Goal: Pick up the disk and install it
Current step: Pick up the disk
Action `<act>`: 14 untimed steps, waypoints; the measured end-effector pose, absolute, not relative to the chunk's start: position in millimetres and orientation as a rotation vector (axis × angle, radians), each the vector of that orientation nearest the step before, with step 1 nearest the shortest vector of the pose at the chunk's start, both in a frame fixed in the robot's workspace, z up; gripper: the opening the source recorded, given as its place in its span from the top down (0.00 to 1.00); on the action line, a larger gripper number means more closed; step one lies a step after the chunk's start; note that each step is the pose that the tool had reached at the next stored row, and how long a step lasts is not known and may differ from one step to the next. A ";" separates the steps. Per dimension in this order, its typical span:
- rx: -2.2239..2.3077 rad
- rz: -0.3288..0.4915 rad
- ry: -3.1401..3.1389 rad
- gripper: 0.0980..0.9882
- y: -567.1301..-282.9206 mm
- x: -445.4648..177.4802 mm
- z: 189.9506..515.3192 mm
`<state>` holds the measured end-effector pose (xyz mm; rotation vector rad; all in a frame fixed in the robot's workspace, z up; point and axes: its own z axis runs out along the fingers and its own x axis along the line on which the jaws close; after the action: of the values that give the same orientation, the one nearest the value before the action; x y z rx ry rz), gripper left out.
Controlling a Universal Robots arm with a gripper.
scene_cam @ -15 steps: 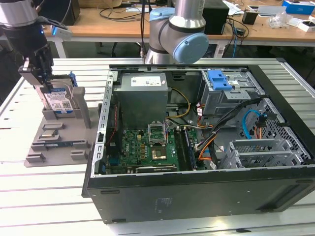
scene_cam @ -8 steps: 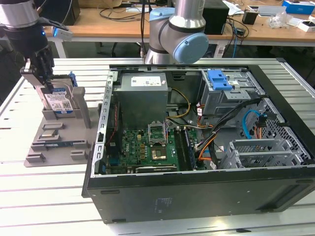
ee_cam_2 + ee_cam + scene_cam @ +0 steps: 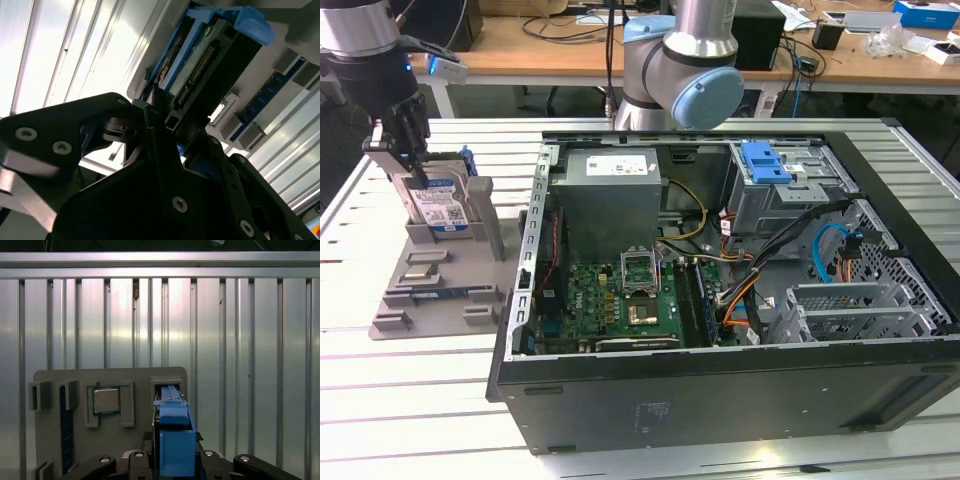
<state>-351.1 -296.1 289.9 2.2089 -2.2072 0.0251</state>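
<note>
"Silver with blue rails, the disk [image 3: 438, 205] is standing on edge in a slot of the grey holder [image 3: 440, 290]. The holder is lying on the slatted metal table [image 3: 420, 400] at the exterior view's left."

"And how is the gripper [image 3: 408, 160] sitting?"

"It is hanging over the holder, closed on the disk's upper end. In the second wrist view a black finger [image 3: 152, 125] is pressing against the disk's edge. In the first wrist view the disk's blue rail is sitting tight between the two sides."

"What else is lying in the holder?"

"A square chip [image 3: 106, 401] and a memory stick [image 3: 65, 430] are resting flat in their own recesses beside the disk."

"And the computer case [image 3: 720, 400]?"

"It is lying open just beside the holder, toward the exterior view's right. Inside it, a blue bracket [image 3: 765, 160] is sitting on top of the grey drive bay [image 3: 790, 200], well apart from the disk."
</note>
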 end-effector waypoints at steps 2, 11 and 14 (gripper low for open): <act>2.209 0.025 -2.207 0.70 -296.1 -350.9 289.9; 2.208 0.027 -2.206 0.70 -295.8 -350.5 291.1; 2.208 0.028 -2.206 0.70 -295.2 -350.6 296.2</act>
<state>-350.6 -295.2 296.2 2.2075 -2.2058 0.0282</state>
